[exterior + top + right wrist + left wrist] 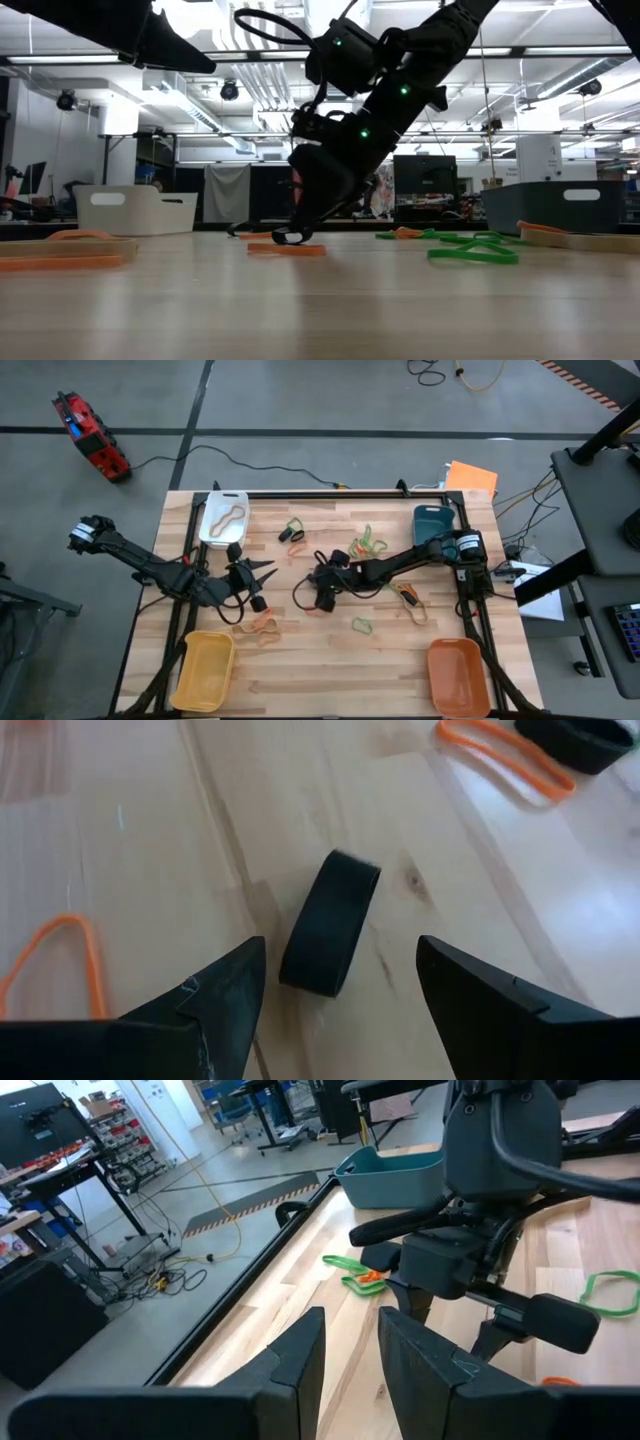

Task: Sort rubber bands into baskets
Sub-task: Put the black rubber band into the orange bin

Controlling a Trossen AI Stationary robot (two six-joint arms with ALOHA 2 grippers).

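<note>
Right pincer open, straddling the black rubber band at bench centre (band's long axis toward 1 o'clock). Left pincer idle, nearly closed, empty.

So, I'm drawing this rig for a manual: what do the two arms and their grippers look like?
Both arms are dark, jointed and slim, with black cables looping along them. The right arm shows small green lights on its wrist housing in the low view. The right gripper has two black, wedge-shaped fingers tapering to blunt tips; the left gripper has the same flat, angular black fingers. The left arm has a pale fitting at its elbow.
</note>
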